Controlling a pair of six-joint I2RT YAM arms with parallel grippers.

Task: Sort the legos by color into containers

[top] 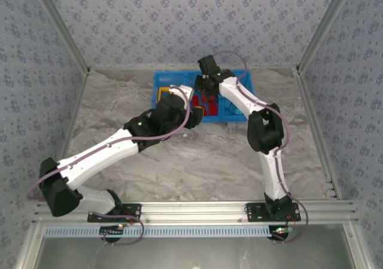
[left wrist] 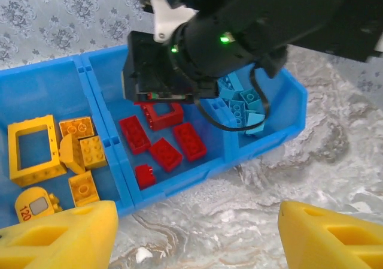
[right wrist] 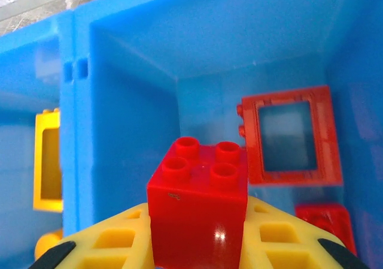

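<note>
The blue bin (top: 160,77) stands at the back of the table, its three containers side by side. In the left wrist view the left container holds yellow legos (left wrist: 33,149), the middle one red bricks (left wrist: 164,152) and the right one light blue bricks (left wrist: 242,104). My right gripper (right wrist: 197,224) hangs above the middle container, shut on a square red brick (right wrist: 197,191), studs up. A red frame (right wrist: 291,135) lies below it. My left gripper (left wrist: 197,227) is open and holds nothing, over the table just in front of the bin wall (left wrist: 191,179).
The right arm's wrist (left wrist: 239,35) hangs over the bin's middle and right parts and hides part of them. Marbled tabletop (top: 197,161) spreads in front of the bin. Patterned walls (top: 36,53) close in the left, right and back sides.
</note>
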